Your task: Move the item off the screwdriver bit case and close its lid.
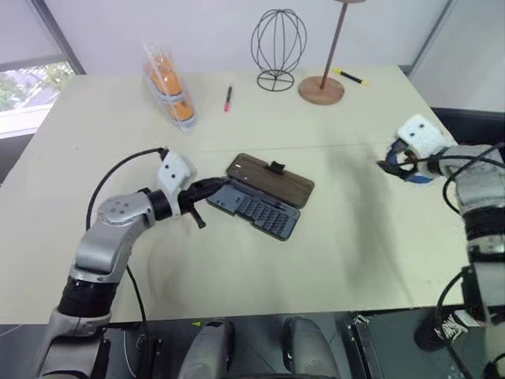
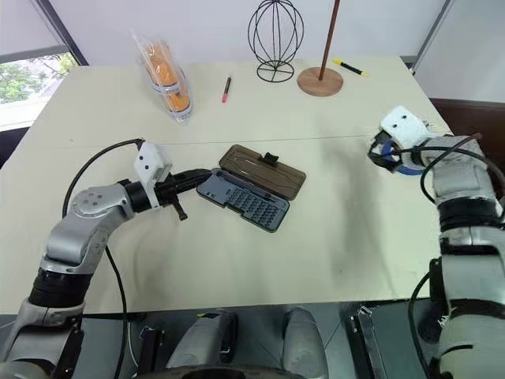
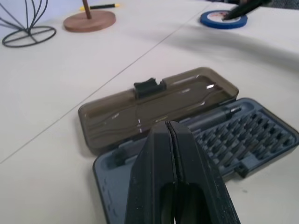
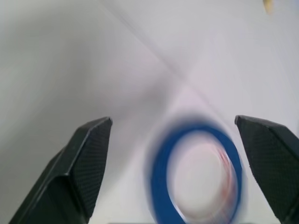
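Closed left hand hovers over grey screwdriver bit case, smoky lid open.

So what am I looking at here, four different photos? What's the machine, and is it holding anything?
It is one moment seen by four cameras on a humanoid robot. Two cameras sit in its head and look down over a pale table; the other two sit on its wrists and look along the fingers.

The left gripper is shut, its tips above the corner of the open screwdriver bit case. The case's smoky-brown lid lies flat behind the tray.

The right gripper is open and holds nothing. The roll of blue tape lies on the table below it, off the case.

At the far end are a wire ornament, a wooden stand, two markers and a bag of orange things.
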`<action>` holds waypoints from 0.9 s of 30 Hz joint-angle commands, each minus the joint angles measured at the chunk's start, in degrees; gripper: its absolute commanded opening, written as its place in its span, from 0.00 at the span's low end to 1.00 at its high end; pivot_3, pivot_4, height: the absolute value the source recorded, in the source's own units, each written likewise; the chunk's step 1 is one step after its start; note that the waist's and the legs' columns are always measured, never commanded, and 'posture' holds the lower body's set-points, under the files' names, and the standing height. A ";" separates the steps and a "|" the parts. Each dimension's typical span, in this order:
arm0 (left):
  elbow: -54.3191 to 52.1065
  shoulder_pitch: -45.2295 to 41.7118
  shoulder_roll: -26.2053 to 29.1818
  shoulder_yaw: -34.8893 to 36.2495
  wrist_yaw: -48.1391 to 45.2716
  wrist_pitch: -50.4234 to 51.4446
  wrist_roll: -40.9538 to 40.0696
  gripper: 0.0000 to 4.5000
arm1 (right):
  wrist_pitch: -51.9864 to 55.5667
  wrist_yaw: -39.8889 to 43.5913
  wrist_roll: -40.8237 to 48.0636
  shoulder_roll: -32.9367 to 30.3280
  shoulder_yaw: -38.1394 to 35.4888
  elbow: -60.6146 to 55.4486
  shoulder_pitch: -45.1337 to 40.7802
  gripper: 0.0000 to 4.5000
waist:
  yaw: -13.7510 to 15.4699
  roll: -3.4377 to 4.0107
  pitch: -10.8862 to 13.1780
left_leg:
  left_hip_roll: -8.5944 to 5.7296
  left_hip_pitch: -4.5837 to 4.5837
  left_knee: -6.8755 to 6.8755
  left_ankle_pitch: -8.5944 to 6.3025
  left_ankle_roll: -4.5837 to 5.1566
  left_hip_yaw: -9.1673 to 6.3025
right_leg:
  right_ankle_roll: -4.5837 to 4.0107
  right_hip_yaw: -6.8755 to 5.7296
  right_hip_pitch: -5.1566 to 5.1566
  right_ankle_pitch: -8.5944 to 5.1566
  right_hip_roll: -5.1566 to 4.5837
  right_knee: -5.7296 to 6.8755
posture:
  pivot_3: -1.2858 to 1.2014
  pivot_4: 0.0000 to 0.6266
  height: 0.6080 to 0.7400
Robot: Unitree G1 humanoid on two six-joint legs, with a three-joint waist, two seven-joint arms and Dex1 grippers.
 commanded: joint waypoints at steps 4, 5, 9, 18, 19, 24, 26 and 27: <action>3.46 -0.89 -0.61 2.78 -0.34 -0.61 -1.79 0.00 | 20.25 -1.53 8.62 9.20 0.00 -28.67 3.04 0.97 | 0.31 0.00 0.00 | -0.02 -0.01 0.02 -0.02 0.04 -0.24 | 0.00 0.00 -0.03 0.00 -0.01 0.04 | 0.52 0.24 1.00; 4.43 -0.99 -0.63 2.76 -0.40 -0.94 -1.56 0.00 | 21.37 -1.97 8.68 10.01 0.68 -30.13 3.44 0.97 | 0.37 -0.01 -0.01 | -0.03 -0.01 0.04 -0.03 0.05 -0.29 | 0.00 0.00 -0.03 0.00 0.00 0.04 | 0.52 0.24 1.00; 6.59 -1.43 -0.59 2.33 -0.67 -1.83 -0.72 0.00 | 22.26 -2.86 8.18 11.43 4.04 -32.18 4.49 0.97 | 0.70 -0.03 -0.01 | -0.09 -0.06 0.07 -0.04 0.08 -0.34 | 0.03 -0.02 -0.01 0.02 -0.04 0.01 | 0.52 0.24 1.00; 5.48 -0.66 -0.36 2.21 -0.21 -1.76 -0.09 0.00 | 16.13 -2.65 5.93 11.35 9.53 -27.02 5.38 0.97 | 0.08 -0.03 -0.01 | -0.07 -0.06 0.06 -0.04 0.06 -0.31 | 0.07 -0.01 -0.07 0.04 0.00 0.03 | 0.52 0.24 1.00; 5.09 -0.39 -0.35 2.27 -0.07 -1.66 -0.10 0.00 | 15.32 -2.74 5.73 11.71 9.83 -25.89 4.99 0.97 | 0.09 -0.03 -0.01 | -0.07 -0.06 0.06 -0.04 0.06 -0.31 | 0.07 -0.01 -0.07 0.04 0.00 0.04 | 0.52 0.24 1.00; 3.19 0.47 -0.92 3.18 1.29 -0.49 -1.06 0.00 | 11.35 -3.17 4.14 13.16 11.60 -18.40 2.44 0.97 | 0.10 -0.03 -0.01 | -0.08 -0.06 0.07 -0.03 0.06 -0.30 | 0.07 -0.01 -0.06 0.05 -0.01 0.03 | 0.52 0.24 1.00; 2.65 0.61 -0.87 3.32 1.64 -0.15 -1.23 0.00 | 9.57 -2.79 3.96 13.66 11.93 -15.01 1.49 0.97 | 0.12 -0.03 -0.01 | -0.07 -0.05 0.06 -0.03 0.05 -0.31 | 0.06 -0.01 -0.07 0.05 0.00 0.03 | 0.52 0.24 1.00; 2.46 0.67 -0.83 3.34 1.76 -0.05 -1.23 0.00 | 8.51 -2.61 3.68 13.83 12.08 -13.25 1.02 0.97 | 0.12 -0.03 -0.01 | -0.07 -0.06 0.06 -0.03 0.05 -0.31 | 0.06 -0.01 -0.07 0.05 0.00 0.03 | 0.52 0.24 1.00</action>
